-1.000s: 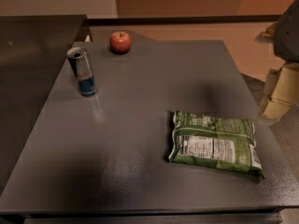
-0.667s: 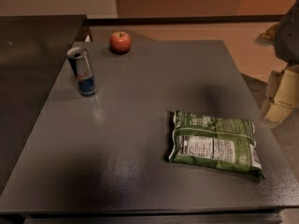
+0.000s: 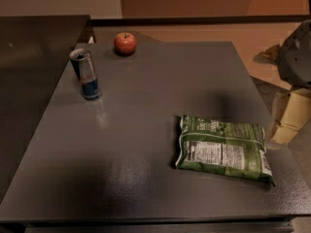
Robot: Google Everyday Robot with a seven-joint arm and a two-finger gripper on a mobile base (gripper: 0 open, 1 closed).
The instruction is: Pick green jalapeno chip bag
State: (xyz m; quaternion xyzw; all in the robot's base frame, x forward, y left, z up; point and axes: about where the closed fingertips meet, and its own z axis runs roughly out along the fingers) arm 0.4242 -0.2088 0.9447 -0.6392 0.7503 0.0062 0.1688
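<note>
The green jalapeno chip bag [image 3: 222, 148] lies flat on the right front part of the dark desk [image 3: 141, 130], crinkly and rectangular, with a white nutrition panel and white print facing up. The tool [image 3: 290, 116] hangs off the desk's right edge, apart from the bag; it is wide open. A can [image 3: 86, 74] and an apple [image 3: 125, 43] stand far back left.

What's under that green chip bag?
The chip bag lies flat on the gray table; anything beneath it is hidden. The gripper hangs beside the table, clear of the bag.
</note>
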